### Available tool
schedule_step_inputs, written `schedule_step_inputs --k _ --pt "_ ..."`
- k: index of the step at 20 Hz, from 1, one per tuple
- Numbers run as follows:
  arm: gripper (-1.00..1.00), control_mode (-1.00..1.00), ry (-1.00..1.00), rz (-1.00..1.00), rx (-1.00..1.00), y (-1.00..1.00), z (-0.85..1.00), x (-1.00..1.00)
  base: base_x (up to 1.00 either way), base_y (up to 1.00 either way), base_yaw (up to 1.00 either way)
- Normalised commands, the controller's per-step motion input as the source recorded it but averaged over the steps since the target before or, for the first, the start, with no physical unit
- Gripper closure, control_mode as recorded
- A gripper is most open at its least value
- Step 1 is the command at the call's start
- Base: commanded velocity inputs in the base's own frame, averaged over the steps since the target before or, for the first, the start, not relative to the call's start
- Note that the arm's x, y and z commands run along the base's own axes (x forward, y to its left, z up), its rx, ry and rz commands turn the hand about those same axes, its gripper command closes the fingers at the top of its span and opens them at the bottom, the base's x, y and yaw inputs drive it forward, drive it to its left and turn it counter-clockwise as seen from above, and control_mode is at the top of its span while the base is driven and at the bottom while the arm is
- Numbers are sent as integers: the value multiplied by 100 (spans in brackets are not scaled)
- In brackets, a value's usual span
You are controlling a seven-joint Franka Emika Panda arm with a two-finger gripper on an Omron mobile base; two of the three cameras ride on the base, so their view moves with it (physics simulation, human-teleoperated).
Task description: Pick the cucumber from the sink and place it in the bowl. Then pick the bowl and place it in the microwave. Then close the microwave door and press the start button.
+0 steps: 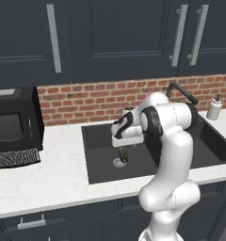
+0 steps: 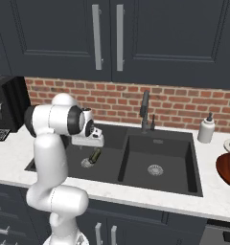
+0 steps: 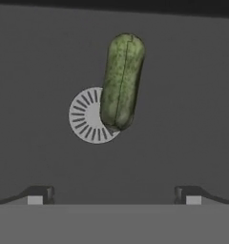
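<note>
Nothing of the task is finished yet: the small stubby dark green cucumber (image 3: 122,81) lies on the floor of the left basin of the black matte double-basin sink (image 2: 136,165), one end overlapping the round silver drain (image 3: 90,115). The robot's two-finger claw (image 3: 114,195) hangs over it with its jaws spread wide and nothing between them. What is left, by my reading, is the whole chain: gripping the cucumber, carrying it to the wide reddish-brown wooden-looking bowl (image 2: 228,170) at the right edge of the white marbled tabletop (image 1: 49,181), then the microwave steps.
</note>
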Motion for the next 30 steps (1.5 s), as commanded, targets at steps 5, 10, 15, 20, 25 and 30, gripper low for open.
schedule_step_inputs --k 5,10,15,20,25,30 --pt "-100 -100 0 0 0 0 -39 22 0 0 0" --pt "-100 -100 0 0 0 0 -30 27 0 0 0" --pt "-100 -100 0 0 0 1 -20 26 0 0 0" --pt "-100 -100 0 0 0 4 -33 43 0 0 0" --pt "-100 -100 1 0 0 0 -36 7 0 0 0" --pt "-100 -100 1 0 0 0 -38 3 0 0 0"
